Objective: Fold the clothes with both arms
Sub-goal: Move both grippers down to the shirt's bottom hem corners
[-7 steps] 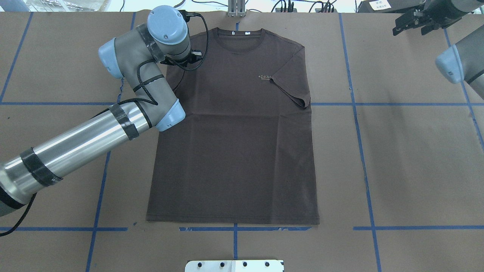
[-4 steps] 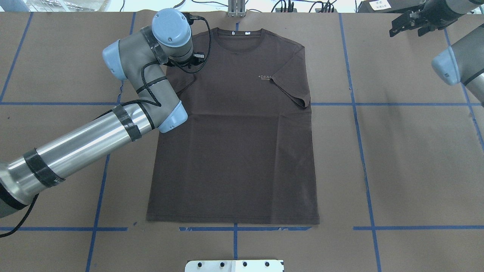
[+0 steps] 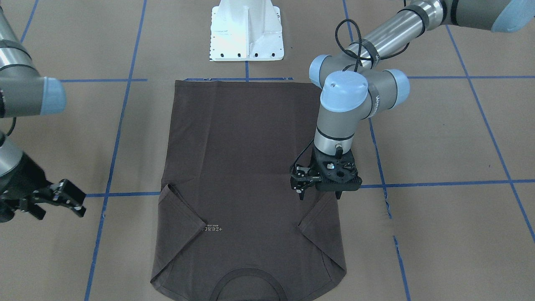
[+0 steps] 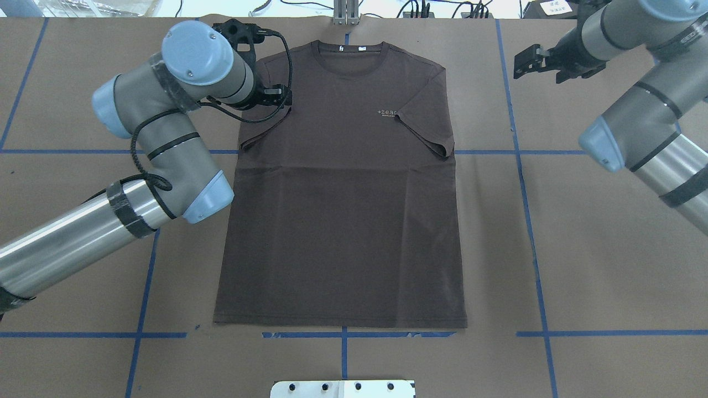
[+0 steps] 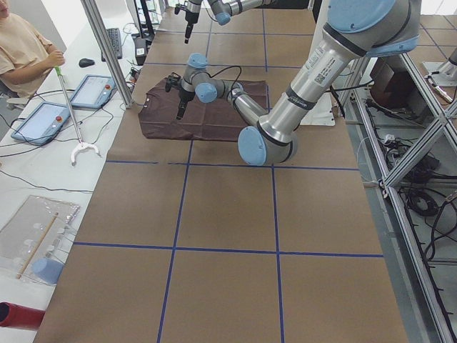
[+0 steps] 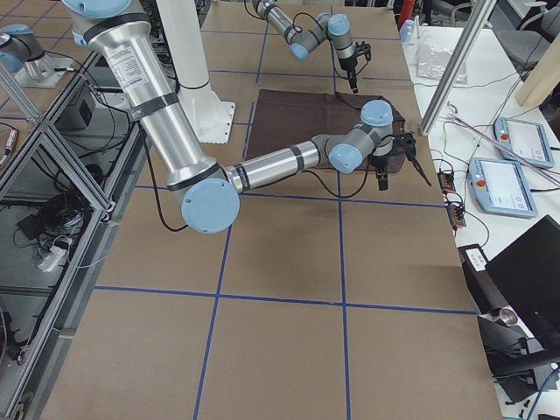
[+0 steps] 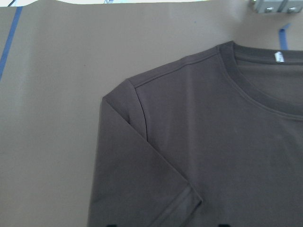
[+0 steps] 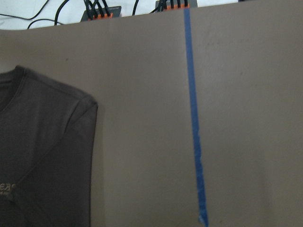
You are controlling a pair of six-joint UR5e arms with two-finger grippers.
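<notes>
On the brown-paper worktop (image 4: 608, 249) the dark T-shirt (image 4: 343, 210) lay flat, front up, collar (image 4: 345, 55) at the far end, both sleeves tucked in over the body; the left hand (image 3: 320, 195) hovered just above the sleeve (image 7: 142, 156) on its side, spread wide and holding nothing; the right hand (image 3: 58, 207) hung over bare worktop beside the other shoulder, looked spread too, empty; my guess was the step in hand was getting both hands to the hem; to do it well I'd bring the right one in level with the left, pinch matching spots, then lift together so the cloth wouldn't skew.
</notes>
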